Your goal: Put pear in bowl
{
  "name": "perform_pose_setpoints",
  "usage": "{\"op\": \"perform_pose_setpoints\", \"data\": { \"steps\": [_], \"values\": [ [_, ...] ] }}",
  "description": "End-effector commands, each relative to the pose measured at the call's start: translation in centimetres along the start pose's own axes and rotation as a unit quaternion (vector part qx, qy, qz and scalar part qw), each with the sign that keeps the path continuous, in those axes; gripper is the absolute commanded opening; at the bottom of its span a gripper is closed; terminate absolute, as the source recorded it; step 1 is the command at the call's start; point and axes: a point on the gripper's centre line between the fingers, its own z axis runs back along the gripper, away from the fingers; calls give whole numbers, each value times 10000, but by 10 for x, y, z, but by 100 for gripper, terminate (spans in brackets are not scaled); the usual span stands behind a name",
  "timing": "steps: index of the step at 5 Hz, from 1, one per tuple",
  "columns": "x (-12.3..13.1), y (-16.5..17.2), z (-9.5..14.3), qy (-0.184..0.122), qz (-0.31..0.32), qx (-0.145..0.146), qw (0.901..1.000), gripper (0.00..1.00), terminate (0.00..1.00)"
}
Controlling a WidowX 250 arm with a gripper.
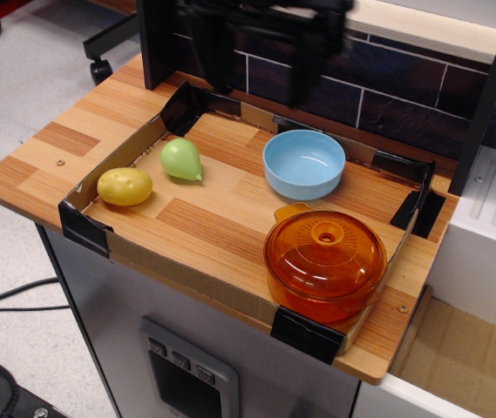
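The light green pear [182, 159] lies on the wooden board in the back left of the cardboard-edged tray, its pointed end toward the front right. The light blue bowl [303, 164] stands empty to its right, apart from it. My gripper [254, 65] is black and motion-blurred, high at the back of the tray, above and behind the space between pear and bowl. Its two fingers [307, 74] stand wide apart with nothing between them.
A yellow lemon-like fruit [125, 186] lies left of the pear. An orange translucent lidded pot [324, 259] stands at the front right, just in front of the bowl. A low cardboard rim [178, 272] with black taped corners bounds the tray. A dark brick wall stands behind.
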Motion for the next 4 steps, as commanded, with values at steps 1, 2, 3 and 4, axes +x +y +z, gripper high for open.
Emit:
{"op": "perform_pose_setpoints", "data": {
  "steps": [1, 2, 3, 4],
  "values": [
    [28, 37, -2, -579, 1730, -68, 9832, 100, 0],
    [44, 49, -17, -547, 2640, -68, 9629, 100, 0],
    [56, 60, -34, -305, 3769, 180, 9256, 100, 0],
    [56, 65, -51, -55, 3959, 357, 9176, 100, 0]
  ]
}}
